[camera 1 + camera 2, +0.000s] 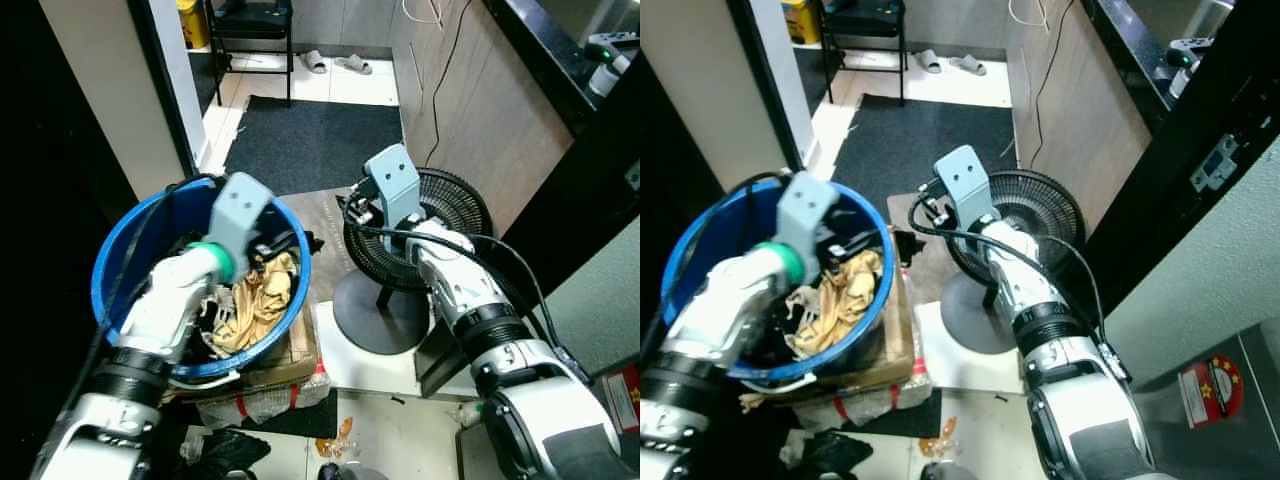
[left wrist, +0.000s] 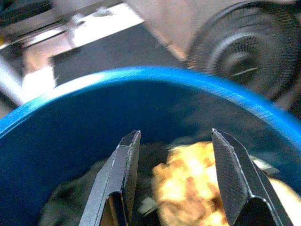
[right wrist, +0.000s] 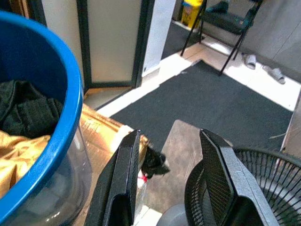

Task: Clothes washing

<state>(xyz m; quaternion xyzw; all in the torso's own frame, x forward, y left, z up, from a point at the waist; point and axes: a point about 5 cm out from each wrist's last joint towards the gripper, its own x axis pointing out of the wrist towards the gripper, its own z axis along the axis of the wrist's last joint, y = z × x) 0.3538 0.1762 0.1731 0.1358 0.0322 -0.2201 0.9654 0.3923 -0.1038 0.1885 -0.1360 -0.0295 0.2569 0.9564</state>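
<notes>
Left claw: fingers apart, nothing between them, poised inside the rim of the blue tub, pointing nearly level over the laundry.
Right claw: fingers apart and empty, held outside the tub, above the floor between the tub and the black fan.
Yellow garment: crumpled in the tub, just ahead of and below the left claw's fingertips; its bulk runs from the tub's middle toward the wall on the fan side.
Dark clothes: bunched beside and under the yellow garment, toward the far wall of the tub from the left claw.
Deciding relation: the yellow garment lies just below the left claw's line of reach, partly between the two fingers in the left wrist view; from the right claw the tub wall stands in the way.
Nearer arm: the left, by my reading; a short drop and a close should catch the cloth.
Tub support: the tub sits on a cardboard box, below both claws.
Count: one tub, one yellow garment, one fan, two claws; the dark clothes cannot be counted apart.
</notes>
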